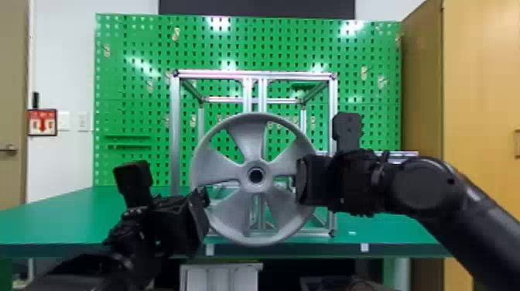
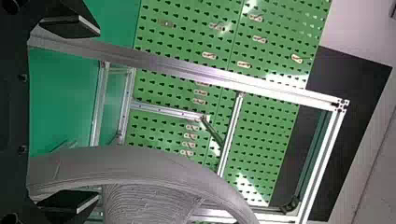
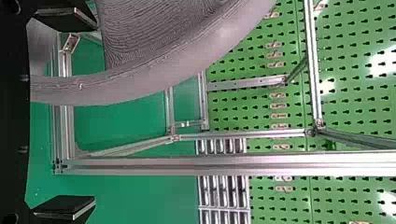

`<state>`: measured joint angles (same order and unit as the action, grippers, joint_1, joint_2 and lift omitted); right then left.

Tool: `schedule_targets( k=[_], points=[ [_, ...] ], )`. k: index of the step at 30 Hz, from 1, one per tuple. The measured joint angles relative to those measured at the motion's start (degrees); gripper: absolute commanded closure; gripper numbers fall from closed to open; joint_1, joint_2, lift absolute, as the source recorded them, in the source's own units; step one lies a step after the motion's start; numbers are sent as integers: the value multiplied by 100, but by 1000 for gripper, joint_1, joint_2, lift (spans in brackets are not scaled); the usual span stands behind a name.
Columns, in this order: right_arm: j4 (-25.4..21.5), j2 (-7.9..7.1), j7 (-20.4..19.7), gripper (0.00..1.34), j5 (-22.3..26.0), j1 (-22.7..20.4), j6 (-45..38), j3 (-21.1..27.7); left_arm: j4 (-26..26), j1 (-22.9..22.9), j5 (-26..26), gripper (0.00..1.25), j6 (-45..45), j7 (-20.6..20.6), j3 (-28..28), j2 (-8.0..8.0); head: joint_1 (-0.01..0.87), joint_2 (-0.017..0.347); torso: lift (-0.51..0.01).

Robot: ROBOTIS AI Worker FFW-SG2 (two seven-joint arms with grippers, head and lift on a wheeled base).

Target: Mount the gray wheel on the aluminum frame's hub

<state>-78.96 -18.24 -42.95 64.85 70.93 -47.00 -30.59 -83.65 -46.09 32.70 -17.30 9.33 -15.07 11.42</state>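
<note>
The gray wheel [image 1: 221,173] stands upright in front of the aluminum frame [image 1: 175,135], its open center bore facing the camera. My left gripper [image 1: 202,211] is at the wheel's lower left rim, my right gripper [image 1: 303,180] at its right side. In the left wrist view, the fingers of my left gripper [image 2: 70,114] are wide apart, one inside the wheel's rim [image 2: 135,163]. Likewise in the right wrist view, my right gripper [image 3: 65,112] is open, with the rim [image 3: 140,81] passing between its fingers. The hub is visible at the center of the wheel.
The frame stands on a green table [image 1: 58,216] before a green pegboard [image 1: 131,89]. Behind the frame on the right lies a metal rack [image 3: 223,191]. A wooden cabinet [image 1: 479,96] rises at the far right. Under the table edge is a light-colored box [image 1: 219,276].
</note>
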Motion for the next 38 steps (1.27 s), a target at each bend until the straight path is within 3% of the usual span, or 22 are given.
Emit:
schedule_targets(
  k=[7, 13, 27, 38],
  points=[
    [-238, -42, 24, 9, 27, -144, -1, 117, -188, 118, 54, 67, -1, -21, 35, 7, -5, 6, -499],
    [-835, -142, 39, 9, 38, -476, -2, 347, -532, 331, 81, 67, -1, -20, 107, 51, -5, 6, -499],
    [-2281, -338, 42, 9, -7, -1621, 13, 1056, -1488, 1067, 119, 73, -145, -19, 376, 272, -5, 6, -499],
    [-3120, -320, 95, 9, -223, -2559, -1, 1536, -2182, 1640, -58, 73, -274, -20, 520, 487, -5, 6, -499]
  ],
)
